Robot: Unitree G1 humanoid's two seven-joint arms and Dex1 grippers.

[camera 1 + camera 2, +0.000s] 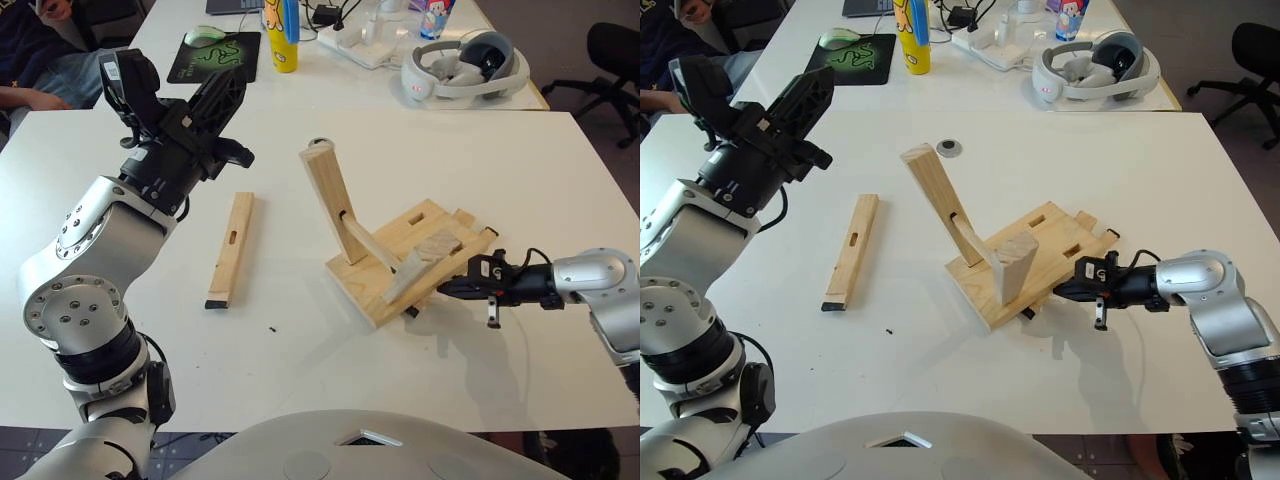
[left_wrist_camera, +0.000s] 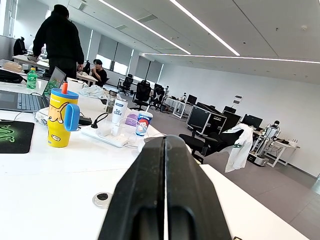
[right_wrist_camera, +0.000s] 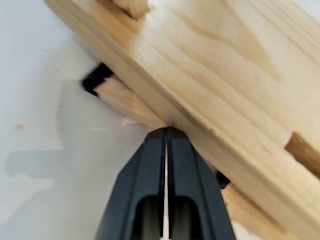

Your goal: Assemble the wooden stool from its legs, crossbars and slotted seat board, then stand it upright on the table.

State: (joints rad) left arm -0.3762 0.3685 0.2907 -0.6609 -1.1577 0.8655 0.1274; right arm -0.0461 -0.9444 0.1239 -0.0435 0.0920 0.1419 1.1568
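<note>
The slotted seat board (image 1: 365, 285) lies on the surface (image 1: 500, 150), long axis running near-left to far-right. Two legs rise from it, one leaning far-left. Right jaws, closed and empty, touch the board's near-right edge. Left jaws, closed, hang raised, well apart.

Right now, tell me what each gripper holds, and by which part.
Nothing is held. The left gripper is raised and shut on nothing; the right gripper is shut, its tip at the seat board's edge.
</note>
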